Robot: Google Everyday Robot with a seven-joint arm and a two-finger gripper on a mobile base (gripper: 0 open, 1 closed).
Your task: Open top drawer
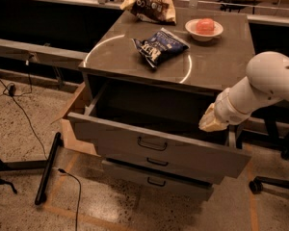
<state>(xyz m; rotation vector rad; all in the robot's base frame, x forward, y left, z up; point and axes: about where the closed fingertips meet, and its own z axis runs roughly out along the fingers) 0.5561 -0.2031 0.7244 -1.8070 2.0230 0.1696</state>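
The top drawer (111, 138) of the grey metal cabinet stands pulled far out. Its tall flat front carries a small dark loop handle (152, 144), and its plain grey inside shows in shadow. My gripper (209, 122), at the end of the white arm (260, 88), hangs over the drawer's right side, just under the cabinet top. It is well to the right of the handle and not on it.
Two shorter drawers (157, 162) (155, 182) sit below, the lowest slightly out. On the cabinet top (221, 66) lie a blue chip bag (159, 46), a brown snack bag (149, 6) and a white bowl (204, 29). A black bar (47, 170), a cable (77, 196) and a chair base (269, 182) are on the floor.
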